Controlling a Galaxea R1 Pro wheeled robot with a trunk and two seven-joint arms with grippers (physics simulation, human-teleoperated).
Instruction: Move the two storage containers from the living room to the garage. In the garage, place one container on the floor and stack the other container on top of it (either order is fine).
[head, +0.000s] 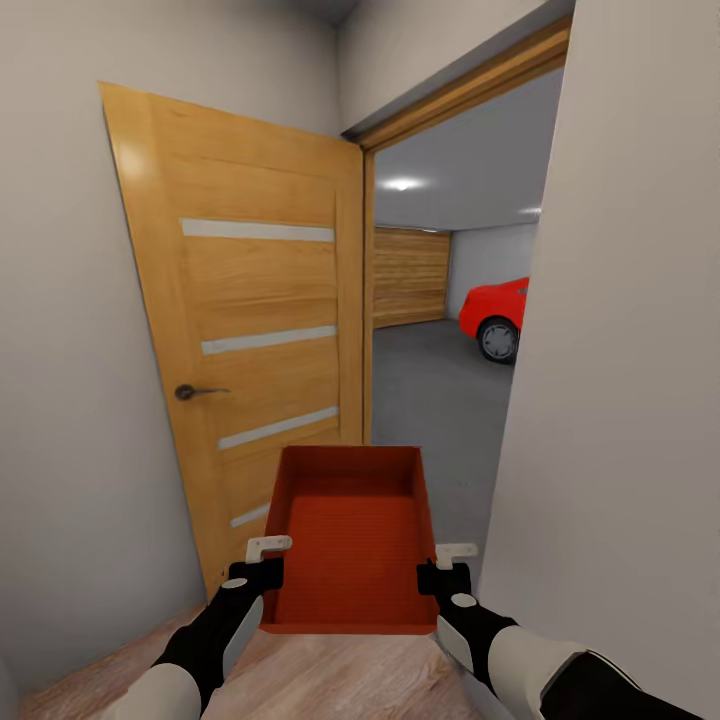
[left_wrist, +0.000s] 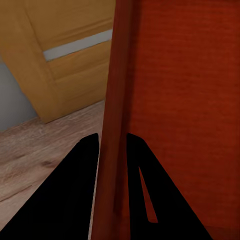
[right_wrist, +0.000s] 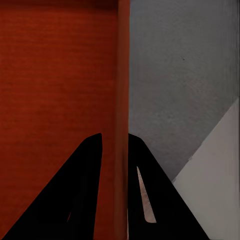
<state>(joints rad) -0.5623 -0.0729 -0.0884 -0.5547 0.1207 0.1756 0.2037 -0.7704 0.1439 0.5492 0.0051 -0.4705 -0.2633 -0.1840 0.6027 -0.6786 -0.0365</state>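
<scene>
I hold one orange-red storage container (head: 350, 540) level in front of me, an open-topped tray with low walls. My left gripper (head: 262, 560) is shut on its left wall, and the left wrist view shows that thin wall (left_wrist: 114, 125) pinched between the dark fingers (left_wrist: 85, 165). My right gripper (head: 448, 565) is shut on the right wall (right_wrist: 123, 100), seen between its fingers (right_wrist: 90, 165). Ahead, through the doorway, lies the garage with its dark grey floor (head: 430, 390) and a red car (head: 495, 312).
An open light-wood door (head: 250, 330) with pale slats stands on my left, swung against the white wall. A white wall (head: 620, 350) bounds the doorway closely on my right. A slatted wood door (head: 410, 275) closes the garage's far side. Wood-plank flooring (head: 330, 680) lies under me.
</scene>
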